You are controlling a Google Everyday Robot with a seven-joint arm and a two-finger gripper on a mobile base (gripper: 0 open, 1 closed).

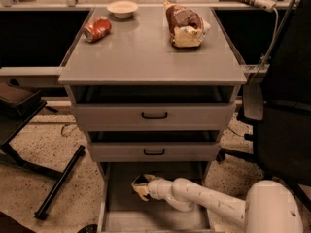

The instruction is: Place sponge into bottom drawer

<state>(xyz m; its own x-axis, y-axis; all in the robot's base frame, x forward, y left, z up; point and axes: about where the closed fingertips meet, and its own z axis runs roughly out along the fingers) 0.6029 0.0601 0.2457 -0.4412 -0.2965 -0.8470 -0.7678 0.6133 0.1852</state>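
Note:
My gripper (140, 186) reaches from the lower right into the open bottom drawer (124, 215), the lowest grey tray of the cabinet. It hangs low over the back left part of the drawer floor. It is shut on the sponge (139, 181), whose dark top and pale yellow underside show between the fingers. I cannot tell whether the sponge touches the floor.
The grey cabinet top (146, 52) carries a red can (97, 29), a small white bowl (122, 8) and a brown snack bag. Two upper drawers with black handles (154, 115) stand slightly open. A black chair (282, 110) is at the right, and a black bar (59, 181) lies on the floor at the left.

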